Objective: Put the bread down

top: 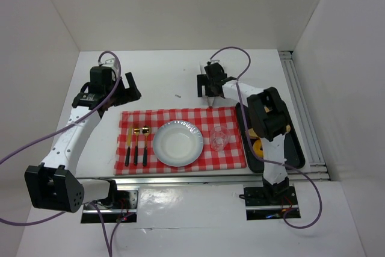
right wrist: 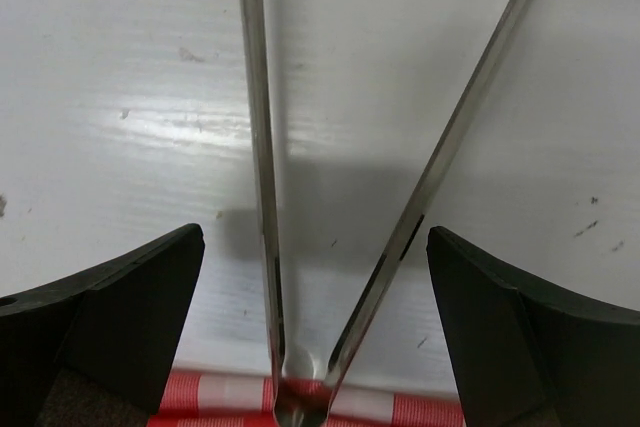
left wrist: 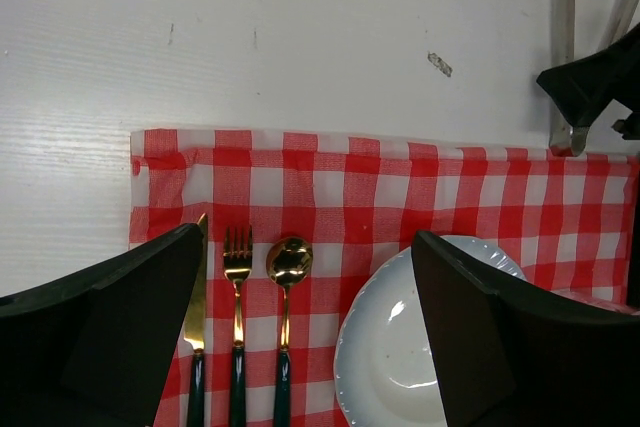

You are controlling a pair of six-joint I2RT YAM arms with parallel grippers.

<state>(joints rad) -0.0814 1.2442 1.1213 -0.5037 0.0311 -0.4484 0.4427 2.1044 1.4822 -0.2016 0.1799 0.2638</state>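
Note:
The bread (top: 259,147), a yellow-brown ring, lies in the black tray (top: 297,148) at the right, partly hidden by my right arm. Metal tongs (right wrist: 262,197) lie spread on the white table, their hinge end on the back edge of the checked cloth (top: 180,118). My right gripper (right wrist: 315,237) hangs open over the tongs (top: 212,97), a finger on either side of them, touching neither arm. My left gripper (left wrist: 305,237) is open and empty above the bare white table, behind the cloth's back left corner.
On the red-and-white cloth stand a white plate (top: 159,144), a clear glass (top: 218,138) and a knife, fork and spoon (top: 136,145). A metal rail (top: 304,112) runs along the table's right side. White walls close in the back and sides.

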